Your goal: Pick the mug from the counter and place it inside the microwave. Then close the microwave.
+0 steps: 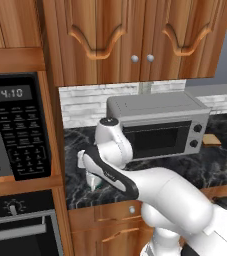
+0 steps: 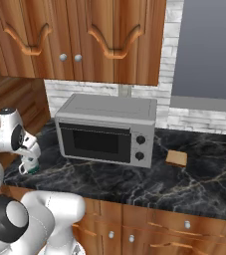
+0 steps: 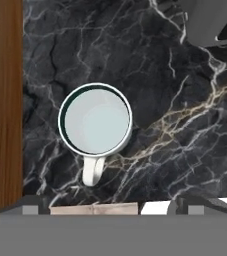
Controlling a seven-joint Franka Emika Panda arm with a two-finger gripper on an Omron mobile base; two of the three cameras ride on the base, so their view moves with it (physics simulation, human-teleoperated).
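Observation:
The white mug (image 3: 95, 120) with its teal rim stands upright on the black marble counter (image 3: 185, 150), its handle pointing toward the bottom of the hand view. My gripper (image 3: 110, 204) hovers straight above it, open, with one dark fingertip (image 3: 31, 202) out to each side and nothing between them. From the base, the gripper (image 1: 91, 178) (image 2: 29, 159) hangs just over the mug (image 1: 98, 184) (image 2: 31, 168) at the counter's (image 2: 109, 179) left end. The microwave (image 1: 20, 130) sits to the left in the cabinet column, keypad and clock showing; its door area is cut off by the frame edge.
A silver toaster oven (image 1: 157, 127) (image 2: 107, 129) stands behind and right of the mug. A wooden cabinet side (image 3: 2, 100) runs close beside the mug. A small tan slab (image 2: 176, 158) lies right of the toaster oven. A black oven (image 1: 20, 225) sits under the microwave.

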